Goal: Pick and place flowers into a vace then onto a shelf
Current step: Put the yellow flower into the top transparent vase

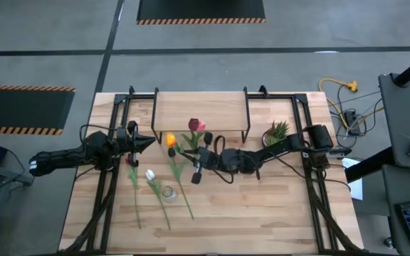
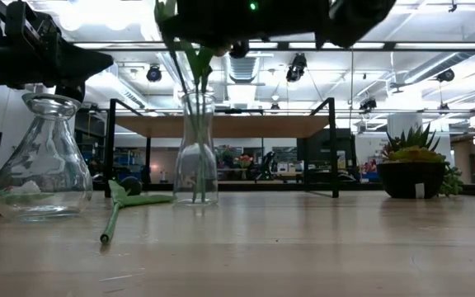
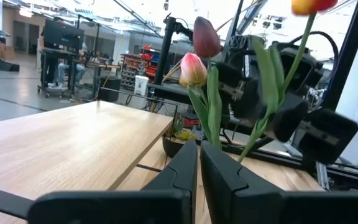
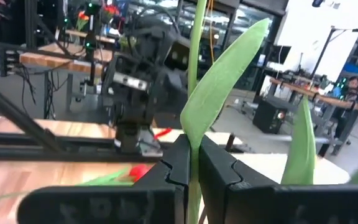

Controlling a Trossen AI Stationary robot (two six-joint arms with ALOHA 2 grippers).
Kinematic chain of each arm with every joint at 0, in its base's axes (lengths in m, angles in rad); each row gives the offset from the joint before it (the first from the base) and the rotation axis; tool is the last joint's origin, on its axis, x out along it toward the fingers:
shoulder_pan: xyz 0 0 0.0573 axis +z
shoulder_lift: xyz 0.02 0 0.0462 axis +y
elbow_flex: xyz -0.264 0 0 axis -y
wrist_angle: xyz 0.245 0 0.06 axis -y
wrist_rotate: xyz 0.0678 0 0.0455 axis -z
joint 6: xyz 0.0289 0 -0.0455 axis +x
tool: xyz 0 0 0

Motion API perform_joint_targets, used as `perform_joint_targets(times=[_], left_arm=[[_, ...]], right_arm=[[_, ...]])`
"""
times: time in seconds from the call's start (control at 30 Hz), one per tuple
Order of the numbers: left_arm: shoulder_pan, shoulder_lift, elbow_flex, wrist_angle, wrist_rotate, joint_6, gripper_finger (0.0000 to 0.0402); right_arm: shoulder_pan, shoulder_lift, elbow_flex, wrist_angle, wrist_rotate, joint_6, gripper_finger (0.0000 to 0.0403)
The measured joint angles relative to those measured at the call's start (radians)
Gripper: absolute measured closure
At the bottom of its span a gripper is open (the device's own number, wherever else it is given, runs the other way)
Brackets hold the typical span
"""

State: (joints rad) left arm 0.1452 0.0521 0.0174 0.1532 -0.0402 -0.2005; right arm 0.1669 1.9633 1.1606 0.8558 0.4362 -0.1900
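Note:
A narrow glass vase (image 2: pixel 196 148) stands on the table with green stems in it. Pink (image 3: pixel 193 68) and dark maroon (image 3: pixel 205 37) tulip heads rise above it, seen together in the high view (image 1: pixel 196 126). An orange-yellow tulip (image 1: pixel 170 139) stands beside them. My right gripper (image 4: pixel 193 168) hovers over that vase, shut on a stem. A red tulip (image 1: pixel 132 160) and a white tulip (image 1: pixel 150 174) lie flat on the table. My left gripper (image 1: pixel 148 142) is shut and empty, left of the vase, pointing at it. The shelf (image 1: pixel 201 110) stands behind. My right gripper pinches a thin green tulip stem (image 4: pixel 194 140) between its two fingers, just below a long leaf (image 4: pixel 225 74). The fingers lie across the stem, which stands upright. The stem runs down from the gripper into the narrow vase's mouth (image 2: pixel 195 97). I cannot tell which head it carries.
A wide-bottomed glass flask vase (image 2: pixel 44 157) stands near the front, left of the narrow one (image 1: pixel 168 190). A loose stem (image 2: pixel 110 219) lies on the table between them. A spiky potted plant (image 1: pixel 276 131) sits right of the shelf. Black frame rails run along both table sides.

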Motion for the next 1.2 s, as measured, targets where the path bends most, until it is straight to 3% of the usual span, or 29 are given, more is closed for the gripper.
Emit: perform_joint_targets(times=[0.87,1.0,1.2], left_arm=[[0.000,0.000,0.000,0.000,0.000,0.000,0.0398],[0.000,0.000,0.000,0.000,0.000,0.000,0.0398],[0.000,0.000,0.000,0.000,0.000,0.000,0.0398]], right_arm=[[-0.002,-0.001,-0.078,-0.014,0.043,0.097,0.0388],[-0.002,-0.004,-0.078,-0.014,0.061,0.108,0.0358],[0.000,-0.019,-0.078,-0.016,0.064,0.076,0.0276]])
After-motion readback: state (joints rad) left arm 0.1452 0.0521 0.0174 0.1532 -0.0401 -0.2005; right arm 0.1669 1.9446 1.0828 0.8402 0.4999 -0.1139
